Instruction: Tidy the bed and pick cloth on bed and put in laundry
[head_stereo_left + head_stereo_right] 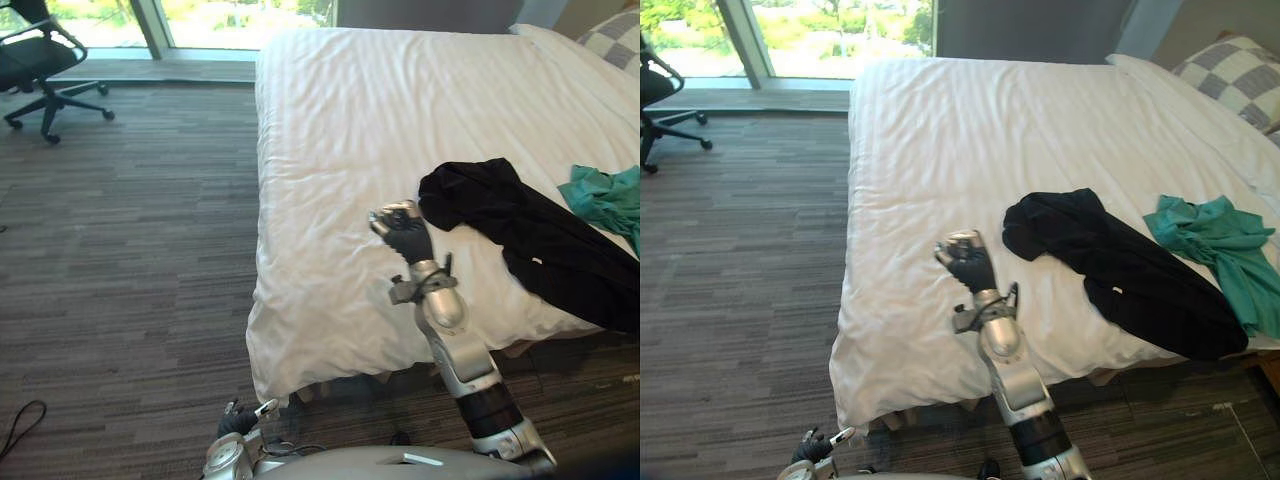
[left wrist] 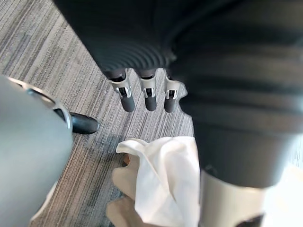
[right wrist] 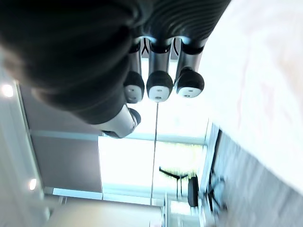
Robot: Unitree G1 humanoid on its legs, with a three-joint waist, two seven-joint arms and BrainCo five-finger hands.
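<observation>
While the black cloth (image 1: pixel 520 235) lies just beside them, the right hand (image 1: pixel 408 238) curls its fingers (image 1: pixel 393 213) empty

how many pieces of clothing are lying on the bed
2. A black garment lies spread near the foot edge of the bed. A teal garment lies beside it, further to the robot's right. More could lie beyond the view's right edge.
</observation>
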